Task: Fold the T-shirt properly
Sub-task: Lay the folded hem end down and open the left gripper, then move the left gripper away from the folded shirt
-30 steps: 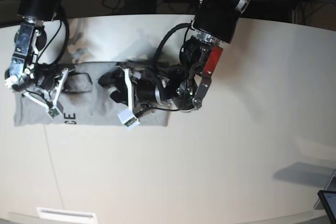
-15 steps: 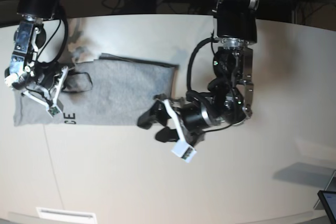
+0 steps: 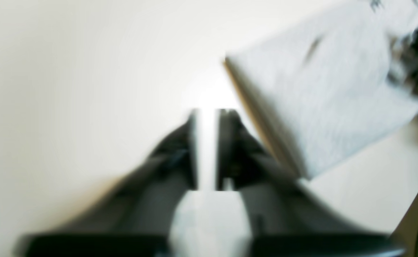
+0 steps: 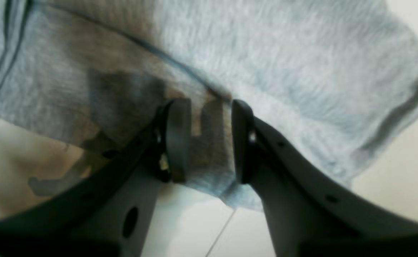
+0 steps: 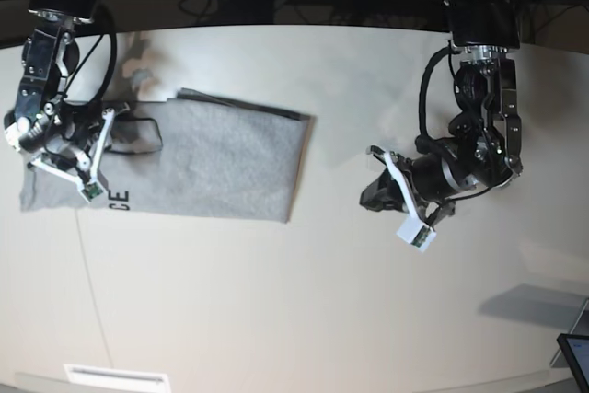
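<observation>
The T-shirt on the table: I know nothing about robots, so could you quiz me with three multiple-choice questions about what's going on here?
1. Where in the base view does the T-shirt lie on the table?
A) on the left part
B) on the right part
C) draped over the near edge

2. What colour is the lettering on the shirt?
A) red
B) black
C) white

3. What is the left gripper doing?
A) pinching a sleeve
B) pressing the shirt flat
C) holding nothing, apart from the shirt

Answers:
1 A: the folded cloth lies left of centre.
2 B: black capitals show at its near-left edge.
3 C: it hangs over bare table, to the right of the shirt.
</observation>
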Action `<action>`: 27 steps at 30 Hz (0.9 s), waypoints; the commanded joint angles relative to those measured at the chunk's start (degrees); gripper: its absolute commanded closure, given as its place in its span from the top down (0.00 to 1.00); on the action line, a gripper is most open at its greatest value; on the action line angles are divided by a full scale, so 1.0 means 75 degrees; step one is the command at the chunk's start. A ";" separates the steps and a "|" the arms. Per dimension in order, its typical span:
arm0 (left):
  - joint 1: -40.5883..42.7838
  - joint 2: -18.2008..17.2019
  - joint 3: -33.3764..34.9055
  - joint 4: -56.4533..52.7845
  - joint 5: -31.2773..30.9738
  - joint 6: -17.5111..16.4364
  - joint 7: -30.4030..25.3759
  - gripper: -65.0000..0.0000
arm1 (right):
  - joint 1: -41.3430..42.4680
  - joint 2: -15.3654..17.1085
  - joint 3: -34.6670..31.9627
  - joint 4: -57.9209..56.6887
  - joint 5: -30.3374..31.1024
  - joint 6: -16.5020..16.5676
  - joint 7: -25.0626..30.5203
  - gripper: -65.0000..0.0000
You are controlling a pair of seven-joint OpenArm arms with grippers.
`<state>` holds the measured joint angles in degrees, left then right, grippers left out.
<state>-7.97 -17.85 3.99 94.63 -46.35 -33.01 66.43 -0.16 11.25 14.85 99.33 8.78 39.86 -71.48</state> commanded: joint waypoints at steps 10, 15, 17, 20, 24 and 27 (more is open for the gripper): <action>0.0611 -0.0627 -0.0057 0.0142 -0.0109 -0.0023 -0.0178 0.00 | 0.0473 -0.0075 -0.1599 0.1309 0.0113 0.0019 -0.0579 0.41; 0.0799 -0.0850 -0.0069 0.0142 -0.0109 -0.0023 -0.0178 0.00 | 0.0719 -0.0415 -0.1845 0.1273 0.0125 0.0019 -0.0614 0.42; 0.0892 -0.0862 -0.0069 0.0165 -0.0109 -0.0023 -0.0190 0.00 | 0.0754 -0.0579 -0.1939 0.1262 0.0125 0.0019 -0.0626 0.42; 0.0951 -0.0873 -0.0069 0.0446 -0.0109 -0.0023 -0.0190 0.00 | 0.0872 -0.0790 -0.1927 0.1015 0.0125 0.0019 -0.0614 0.42; 0.1092 -0.0932 -0.0069 0.0904 -0.0097 -0.0023 -0.0190 0.00 | 0.1106 -0.0919 -0.1881 0.0336 0.0125 0.0019 -0.0579 0.42; 0.1103 -0.0955 -0.0069 0.0974 -0.0097 -0.0023 -0.0190 0.00 | 0.1176 -0.0919 -0.1881 0.0136 0.0125 0.0019 -0.0555 0.42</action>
<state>1.10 -24.32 3.86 100.99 -46.30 -32.99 66.04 7.27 4.34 0.56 99.55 9.45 40.03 -76.40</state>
